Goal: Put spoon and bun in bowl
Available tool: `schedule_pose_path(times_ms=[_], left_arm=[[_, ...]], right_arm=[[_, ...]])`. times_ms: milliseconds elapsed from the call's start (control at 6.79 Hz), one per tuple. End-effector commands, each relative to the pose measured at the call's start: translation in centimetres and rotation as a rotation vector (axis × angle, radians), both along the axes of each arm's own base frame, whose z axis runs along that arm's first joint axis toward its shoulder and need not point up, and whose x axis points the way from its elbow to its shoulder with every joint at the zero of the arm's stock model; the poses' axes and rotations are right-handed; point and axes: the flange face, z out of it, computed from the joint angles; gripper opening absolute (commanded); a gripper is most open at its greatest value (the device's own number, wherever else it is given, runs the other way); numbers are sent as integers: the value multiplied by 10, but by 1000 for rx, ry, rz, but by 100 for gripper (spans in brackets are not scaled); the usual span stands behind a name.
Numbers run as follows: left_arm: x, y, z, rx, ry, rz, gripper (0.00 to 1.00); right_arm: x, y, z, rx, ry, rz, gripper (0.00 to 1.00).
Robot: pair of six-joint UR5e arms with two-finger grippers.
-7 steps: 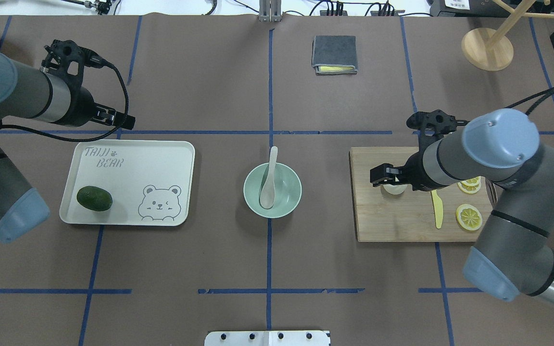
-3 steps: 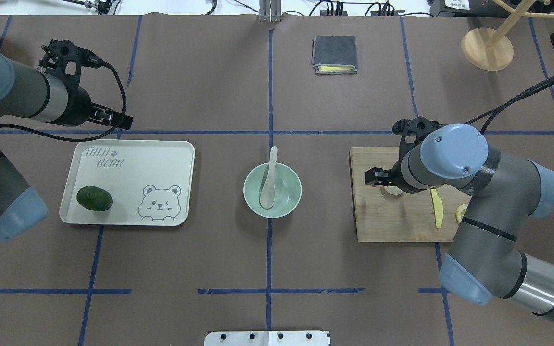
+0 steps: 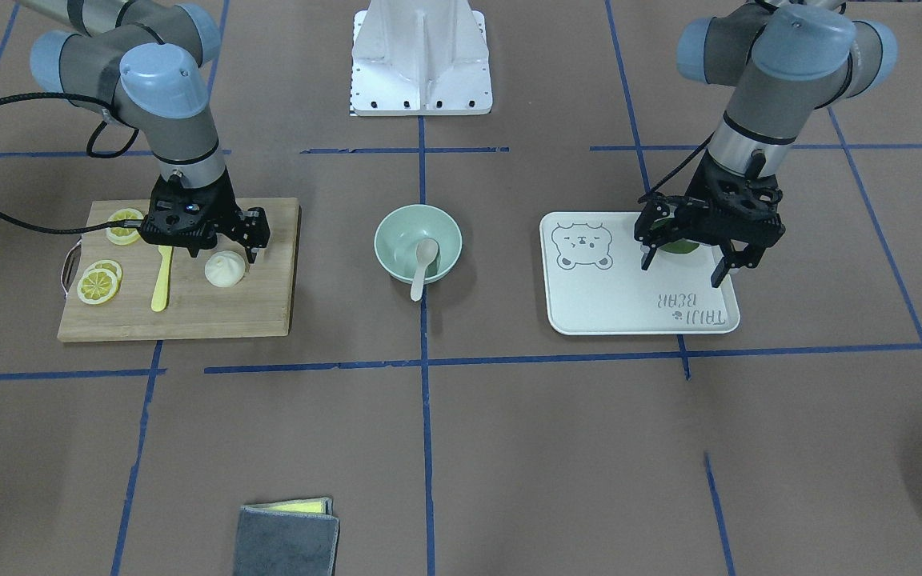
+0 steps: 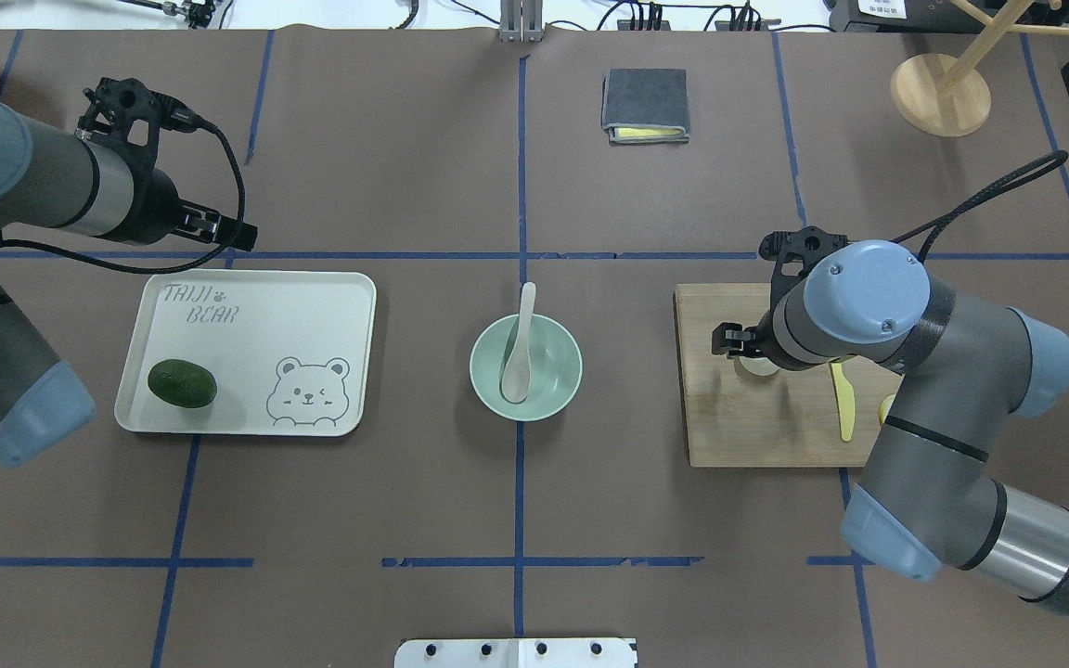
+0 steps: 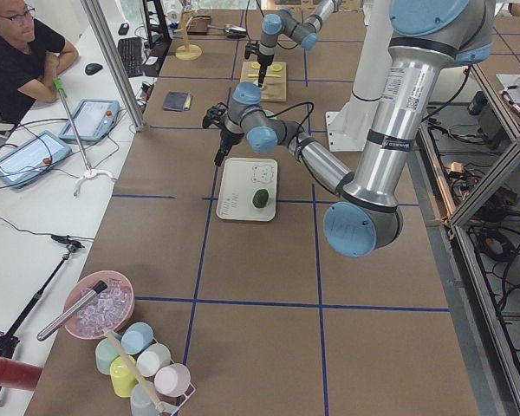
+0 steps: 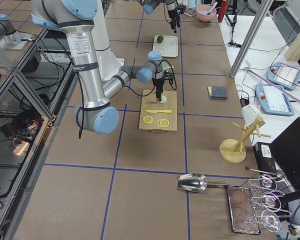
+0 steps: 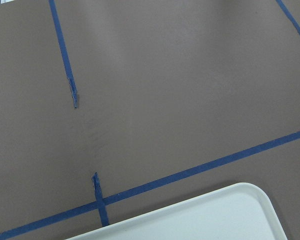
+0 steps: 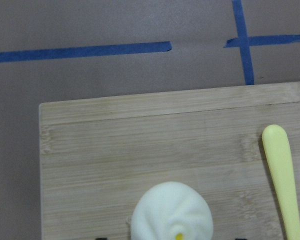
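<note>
The mint-green bowl [image 4: 572, 364] stands at the table's middle, also in the front view [image 3: 386, 232]. The whitish spoon [image 4: 518, 357] lies in it, handle over the far rim [image 3: 422, 260]. The white pleated bun [image 3: 225, 268] sits on the wooden cutting board [image 3: 189, 316]. My right gripper [image 3: 222, 245] is open just above the bun, with its jaws standing on either side. The right wrist view shows the bun [image 8: 171, 212] close below. In the overhead view the bun [image 4: 759, 368] is mostly hidden under the wrist. My left gripper [image 3: 683, 266] is open and empty over the tray's far edge.
A yellow plastic knife [image 3: 161, 276] and lemon slices [image 3: 98, 285] lie on the board beside the bun. A white bear tray [image 4: 312, 315] holds an avocado [image 4: 182, 383]. A folded grey cloth [image 4: 645, 104] lies at the far side.
My right arm's elbow has swung left over the board and now covers the lemon slices in the overhead view. Its gripper stays over the bun. The left arm has barely moved.
</note>
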Motion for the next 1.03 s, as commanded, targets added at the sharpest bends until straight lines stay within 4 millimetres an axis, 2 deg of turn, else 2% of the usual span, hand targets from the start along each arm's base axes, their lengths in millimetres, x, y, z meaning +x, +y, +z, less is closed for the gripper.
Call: schedule_pose_path(times_ms=[0,147,295,737,884], left_arm=[[0,0,-1,2,2,-1,99],[0,0,-1,1,1,-1,99],[0,0,-1,3,1,-2,99],[0,0,-3,5,4,-2,99],[0,0,-1,2,2,-1,99]], right_arm=[[1,-1,2,-3,4,5,71],[1,-1,1,-1,2,5,39],[1,-2,1,-3,2,6,0],[3,-2,-2,-3,-5,4,0],[13,-7,-25,15,-40,20,0]])
